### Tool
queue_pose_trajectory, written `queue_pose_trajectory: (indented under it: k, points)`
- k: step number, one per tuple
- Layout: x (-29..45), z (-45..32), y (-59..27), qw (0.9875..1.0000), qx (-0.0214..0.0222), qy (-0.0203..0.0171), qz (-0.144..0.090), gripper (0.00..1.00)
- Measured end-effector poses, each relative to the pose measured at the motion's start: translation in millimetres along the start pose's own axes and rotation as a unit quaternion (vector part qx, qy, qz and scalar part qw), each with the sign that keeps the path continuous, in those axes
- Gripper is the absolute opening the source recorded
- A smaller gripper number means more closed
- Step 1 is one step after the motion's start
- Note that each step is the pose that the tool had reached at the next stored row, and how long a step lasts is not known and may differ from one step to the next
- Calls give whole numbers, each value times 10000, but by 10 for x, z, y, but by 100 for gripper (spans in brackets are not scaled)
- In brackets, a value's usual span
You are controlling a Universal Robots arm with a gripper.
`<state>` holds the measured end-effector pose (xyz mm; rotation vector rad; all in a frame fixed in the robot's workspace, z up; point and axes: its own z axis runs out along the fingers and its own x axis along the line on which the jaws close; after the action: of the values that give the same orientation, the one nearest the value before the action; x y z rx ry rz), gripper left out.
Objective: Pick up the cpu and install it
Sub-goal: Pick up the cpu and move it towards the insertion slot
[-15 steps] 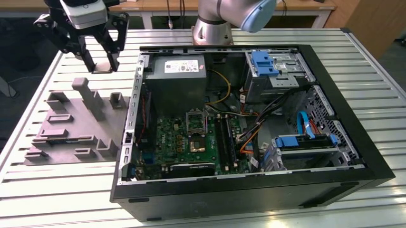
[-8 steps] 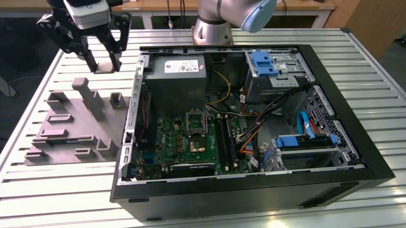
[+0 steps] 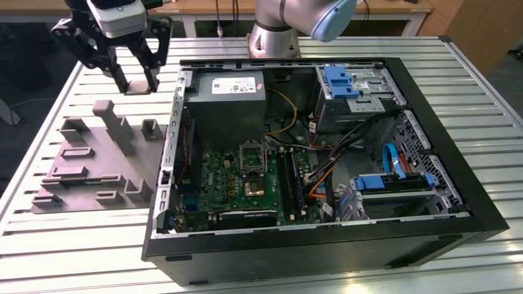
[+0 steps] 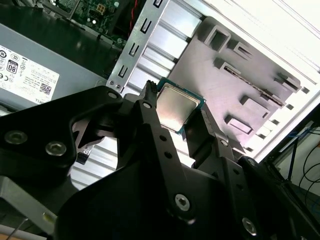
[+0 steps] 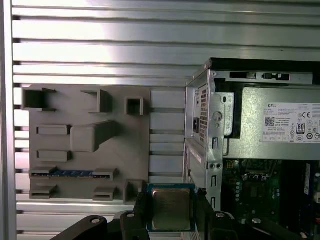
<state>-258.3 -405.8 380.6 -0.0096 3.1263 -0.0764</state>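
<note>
Black gripper (image 4: pixel 177 102) body sits closest to the lens in both wrist views, and its linkage blocks the table under it. Two fingers (image 4: pixel 150 107) are closed in on the cpu (image 4: pixel 175 106), one on each opposite edge, with a gap only as wide as the chip. The silvery top faces the cameras with a green rim showing. The two pinched edges are hidden behind the pads. In the first wrist view the gripper (image 5: pixel 171 202) frame covers the near edge of the cpu (image 5: pixel 171 207).

In the exterior view the gripper (image 3: pixel 136 82) is in the upper left of the frame. The cpu (image 3: pixel 139 89) there is just a pale sliver between the fingertips, hard to make out. The arm (image 3: pixel 286 24) is cut off by the top edge.

The chip hangs over the slatted table (image 3: pixel 482 79), by the gap between the grey moulded tray (image 3: pixel 90 165) and the open computer case (image 3: pixel 327 245), touching neither. Inside the case is a grey power supply (image 3: pixel 233 110) with a white label, with the motherboard (image 3: pixel 237 184) below it in the frame. The silver-framed socket (image 3: pixel 253 156) is near the frame's middle, its inside too small to tell.
</note>
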Motion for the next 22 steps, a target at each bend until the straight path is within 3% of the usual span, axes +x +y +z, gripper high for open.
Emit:
queue_pose_trajectory:
  k: [22]
  points:
    - [-102, 13, 0, 10000, 0, 0, 0, 47]
